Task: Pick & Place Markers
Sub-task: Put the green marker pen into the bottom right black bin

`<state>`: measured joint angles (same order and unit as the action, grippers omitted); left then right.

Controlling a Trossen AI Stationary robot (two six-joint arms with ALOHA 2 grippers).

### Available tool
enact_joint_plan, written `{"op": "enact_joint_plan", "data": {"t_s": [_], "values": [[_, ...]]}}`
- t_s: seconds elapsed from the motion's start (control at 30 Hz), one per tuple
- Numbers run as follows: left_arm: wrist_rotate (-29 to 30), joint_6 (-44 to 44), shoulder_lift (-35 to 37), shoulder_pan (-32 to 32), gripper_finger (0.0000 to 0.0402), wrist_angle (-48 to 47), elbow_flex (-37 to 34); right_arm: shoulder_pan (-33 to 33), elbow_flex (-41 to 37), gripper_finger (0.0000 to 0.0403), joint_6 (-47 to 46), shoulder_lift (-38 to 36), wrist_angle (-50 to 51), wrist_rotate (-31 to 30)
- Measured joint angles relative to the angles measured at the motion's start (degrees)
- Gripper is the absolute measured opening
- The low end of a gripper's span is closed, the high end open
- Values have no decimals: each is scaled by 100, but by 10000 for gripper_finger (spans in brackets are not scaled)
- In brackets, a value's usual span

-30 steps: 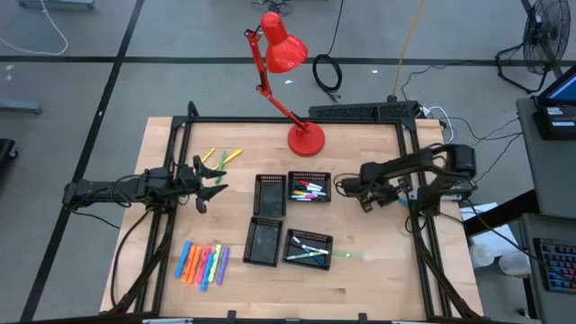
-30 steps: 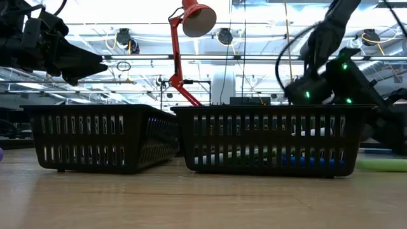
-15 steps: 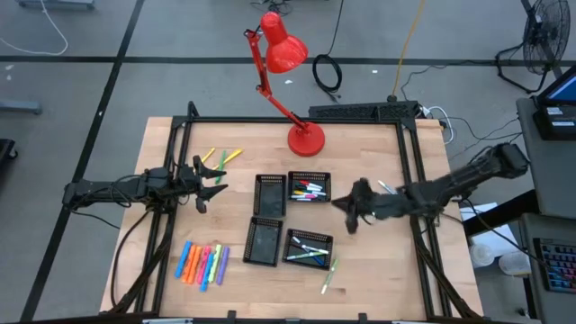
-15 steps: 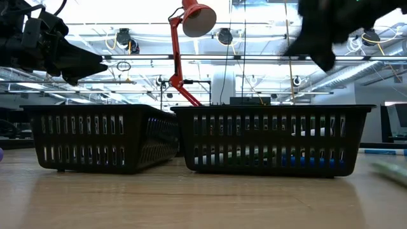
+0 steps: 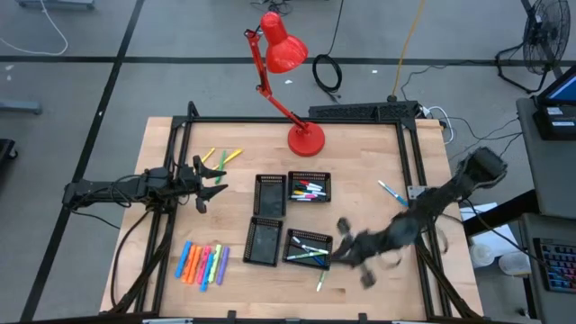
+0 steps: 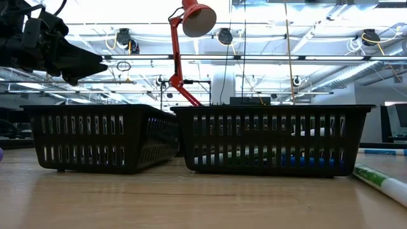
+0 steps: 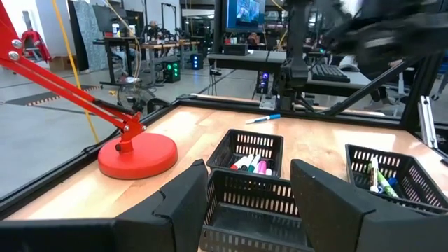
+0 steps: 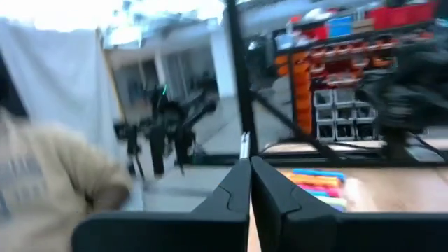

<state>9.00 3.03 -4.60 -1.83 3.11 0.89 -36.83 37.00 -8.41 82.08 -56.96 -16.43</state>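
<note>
Markers fill the two right-hand black mesh trays (image 5: pixel 309 187) (image 5: pixel 308 248). Neon highlighters (image 5: pixel 202 264) lie in a row near the table's left near corner. Two yellow pens and a green one (image 5: pixel 220 157) lie at far left, a blue pen (image 5: pixel 390 193) at right. A white-green marker (image 5: pixel 319 283) lies loose just nearward of the near right tray and shows in the low view as well (image 6: pixel 381 181). My right gripper (image 5: pixel 355 256) is blurred beside that tray, its fingers shut (image 8: pixel 250 185). My left gripper (image 5: pixel 209 184) waits open at left (image 7: pixel 248 203).
Two empty mesh trays (image 5: pixel 269 194) (image 5: pixel 263 241) sit left of the filled ones. A red desk lamp (image 5: pixel 304 137) stands at the table's far edge. A black frame (image 5: pixel 409 171) runs along the table's sides. Bare wood lies along the right and near edges.
My right arm has swung fast from beside the far right tray toward the near edge and now reaches to beside the near right tray. The loose white-green marker has slid on the table toward the near edge and turned. The blue pen at right has come into view.
</note>
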Motion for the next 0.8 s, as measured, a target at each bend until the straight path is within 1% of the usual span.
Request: {"op": "enact_joint_plan", "data": {"t_s": [0.07, 0.17, 0.2, 0.3, 0.4, 0.5, 0.57, 0.7, 0.8], "values": [[-1, 0, 0, 1, 209, 10, -2, -145, 879, 6, 392, 538, 858, 2], [-1, 0, 0, -1, 209, 4, -2, -275, 2351, 34, 497, 1284, 2762, 9], [-1, 0, 2, 0, 209, 9, -2, -292, 2843, 49, 454, 1526, 3435, -28], [-1, 0, 0, 0, 209, 5, -2, -301, 4219, 99, 295, 2235, 5509, -399], [-1, 0, 0, 1, 209, 5, -2, -259, 5208, 148, -85, 2802, 7304, -405], [-1, 0, 0, 0, 209, 6, -2, -215, 5738, 179, -555, 3173, 8368, 34], [-1, 0, 0, 0, 209, 6, -2, -215, 5820, 188, -816, 3274, 8741, 221], [-1, 0, 0, 1, 209, 5, -2, -197, 5824, 190, -1185, 3322, 9243, 557], [-1, 0, 0, 1, 209, 5, -2, -196, 5824, 183, -1337, 3322, 9555, 606]]}}
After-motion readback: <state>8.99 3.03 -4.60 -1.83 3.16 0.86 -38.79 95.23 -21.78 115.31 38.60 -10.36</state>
